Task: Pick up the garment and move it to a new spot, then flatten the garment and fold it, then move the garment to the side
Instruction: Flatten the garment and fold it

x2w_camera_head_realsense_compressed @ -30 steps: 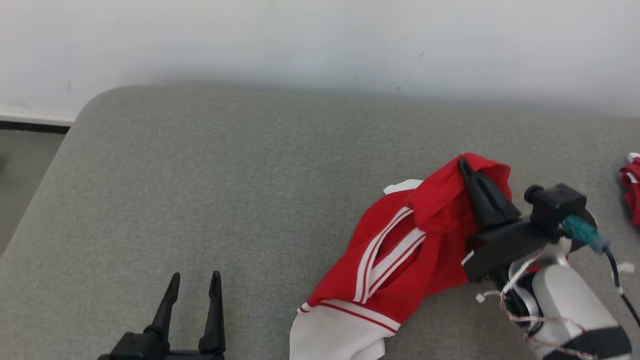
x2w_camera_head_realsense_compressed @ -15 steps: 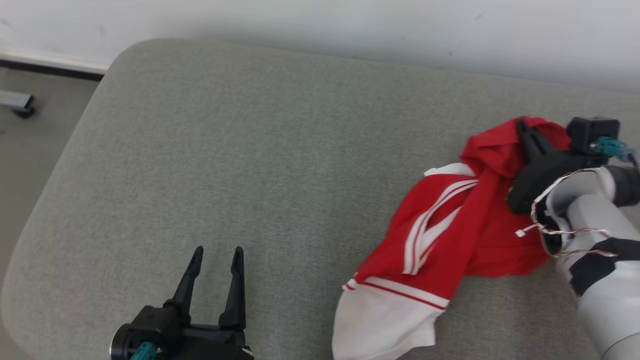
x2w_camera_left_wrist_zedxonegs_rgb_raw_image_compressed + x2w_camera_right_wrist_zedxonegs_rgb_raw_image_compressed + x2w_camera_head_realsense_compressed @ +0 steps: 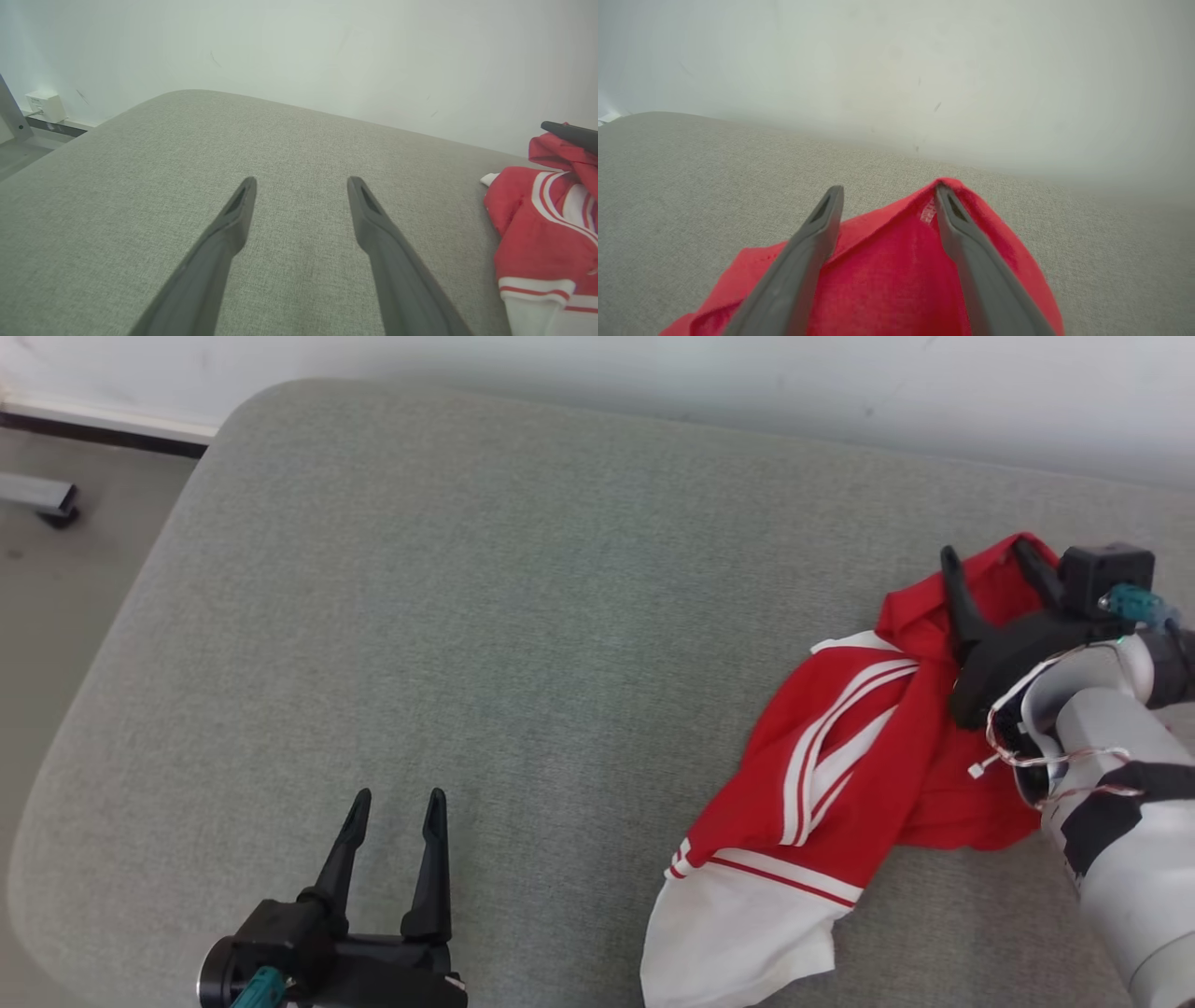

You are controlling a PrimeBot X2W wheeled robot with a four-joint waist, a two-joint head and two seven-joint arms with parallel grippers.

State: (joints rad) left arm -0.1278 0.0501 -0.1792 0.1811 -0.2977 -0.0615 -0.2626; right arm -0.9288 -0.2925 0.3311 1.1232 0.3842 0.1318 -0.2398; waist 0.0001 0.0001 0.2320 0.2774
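Red-and-white garment (image 3: 840, 775) lies crumpled at the grey cushion's (image 3: 523, 616) right side. Right gripper's (image 3: 986, 549) fingers stand spread across its red far fold; the right wrist view catches a white label (image 3: 928, 212) there. Left gripper (image 3: 399, 793), fingers apart, hovers over bare cushion.

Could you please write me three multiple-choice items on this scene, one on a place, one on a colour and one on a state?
1. Where on the grey cushion does the garment lie in the head view?
A. on the right side
B. on the left side
C. at the far left corner

2. What colours is the garment?
A. blue and yellow
B. red and white
C. all black

3. How does the right claw stand?
A. shut
B. open over the garment's red cloth
C. open above bare cushion

Answers:
1 A, it lies by the right claw, well away from the left claw.
2 B, it is red with white stripes and a white lower part.
3 B, it stands spread, with red cloth in the gap.
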